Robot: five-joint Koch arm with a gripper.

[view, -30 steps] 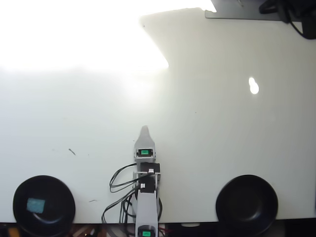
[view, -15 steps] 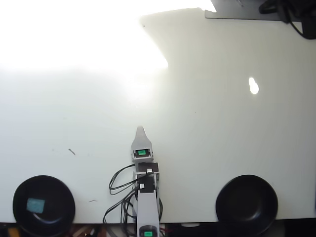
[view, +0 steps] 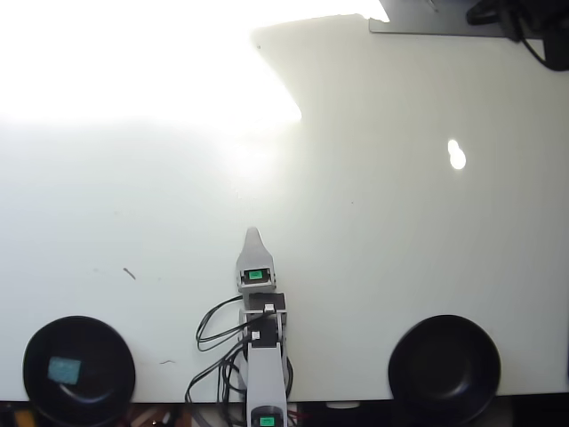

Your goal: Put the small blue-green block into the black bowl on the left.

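Note:
A small blue-green block (view: pixel 64 367) lies inside the black bowl (view: pixel 100 342) at the bottom left of the overhead view. My gripper (view: pixel 253 237) points up the picture near the bottom centre, well to the right of that bowl, with nothing in it. Only one grey tip shows from above, so I cannot tell whether the jaws are open or shut.
A second black bowl (view: pixel 444 366) stands at the bottom right and looks empty. Black cables (view: pixel 218 334) loop beside my arm base. The table (view: pixel 400 231) is white, with strong glare across its upper left. Dark equipment (view: pixel 524 22) sits at the top right.

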